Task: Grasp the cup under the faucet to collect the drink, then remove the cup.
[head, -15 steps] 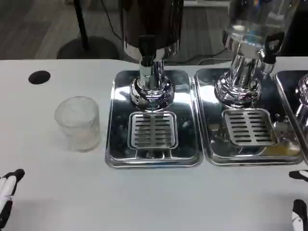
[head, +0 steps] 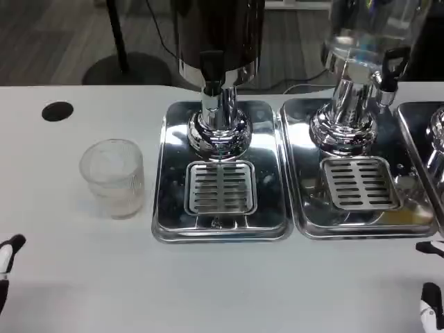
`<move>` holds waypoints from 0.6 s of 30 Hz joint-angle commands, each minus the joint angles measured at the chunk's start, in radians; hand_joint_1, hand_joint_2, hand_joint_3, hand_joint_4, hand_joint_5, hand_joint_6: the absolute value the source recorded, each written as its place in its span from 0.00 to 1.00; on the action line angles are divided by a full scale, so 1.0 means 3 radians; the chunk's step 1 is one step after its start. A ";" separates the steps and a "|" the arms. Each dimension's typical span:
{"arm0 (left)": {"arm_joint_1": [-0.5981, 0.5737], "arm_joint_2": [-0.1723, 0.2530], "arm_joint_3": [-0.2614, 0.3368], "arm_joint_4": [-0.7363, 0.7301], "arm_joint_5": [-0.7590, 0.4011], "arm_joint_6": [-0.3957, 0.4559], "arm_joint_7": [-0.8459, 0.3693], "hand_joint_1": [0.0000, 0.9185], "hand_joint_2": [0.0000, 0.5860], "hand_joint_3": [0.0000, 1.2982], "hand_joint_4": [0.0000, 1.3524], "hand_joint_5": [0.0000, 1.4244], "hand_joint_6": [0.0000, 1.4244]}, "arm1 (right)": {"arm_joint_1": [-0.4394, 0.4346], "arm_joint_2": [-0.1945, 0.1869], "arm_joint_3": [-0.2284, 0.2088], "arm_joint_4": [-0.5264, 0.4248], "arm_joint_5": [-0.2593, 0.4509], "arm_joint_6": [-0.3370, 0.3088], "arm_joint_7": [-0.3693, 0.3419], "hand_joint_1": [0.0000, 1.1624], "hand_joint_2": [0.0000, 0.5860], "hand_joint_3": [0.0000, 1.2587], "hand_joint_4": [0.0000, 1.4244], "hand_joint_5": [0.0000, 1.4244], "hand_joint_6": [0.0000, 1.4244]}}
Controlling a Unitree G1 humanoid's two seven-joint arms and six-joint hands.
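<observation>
A clear ribbed cup (head: 111,177) stands upright and empty on the white table, left of the middle steel drip tray (head: 166,208). The dark drink dispenser's faucet (head: 211,73) hangs over that tray's grate (head: 220,187), and nothing stands on the grate. Only fingertips of my left hand (head: 7,260) show at the bottom left edge, well below the cup and apart from it. My right hand (head: 431,291) shows as two separated fingertips at the bottom right corner. Neither hand holds anything.
A second dispenser (head: 361,62) with a clear tank stands on its own steel tray (head: 305,208) to the right; a third tray edge (head: 423,132) shows at far right. A black round hole (head: 57,111) sits in the table at the back left.
My left hand has shifted only slightly, so a little less of it shows at the frame edge. The right hand has barely shifted. The cup has not moved.
</observation>
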 commanded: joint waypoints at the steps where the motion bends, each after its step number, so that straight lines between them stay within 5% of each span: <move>1: -0.0073 0.0015 -0.0022 0.0165 -0.0350 -0.0112 -0.0199 0.02 0.07 0.00 0.00 0.00 0.00 | -0.0024 0.0009 -0.0012 -0.0051 -0.0011 0.0032 0.0030 0.62 0.90 0.25 0.17 0.09 0.03; 12: -0.0211 -0.0051 0.0031 0.0462 -0.1013 -0.0275 -0.0545 0.03 0.07 0.00 0.00 0.00 0.00 | -0.0064 0.0022 -0.0041 -0.0114 0.0014 0.0112 0.0102 0.62 0.90 0.25 0.17 0.09 0.03; 18: -0.0362 -0.0111 -0.0006 0.0642 -0.1575 -0.0253 -0.0892 0.12 0.07 0.00 0.00 0.00 0.00 | -0.0058 0.0018 -0.0095 -0.0180 0.0049 0.0136 0.0137 0.62 0.90 0.25 0.17 0.09 0.03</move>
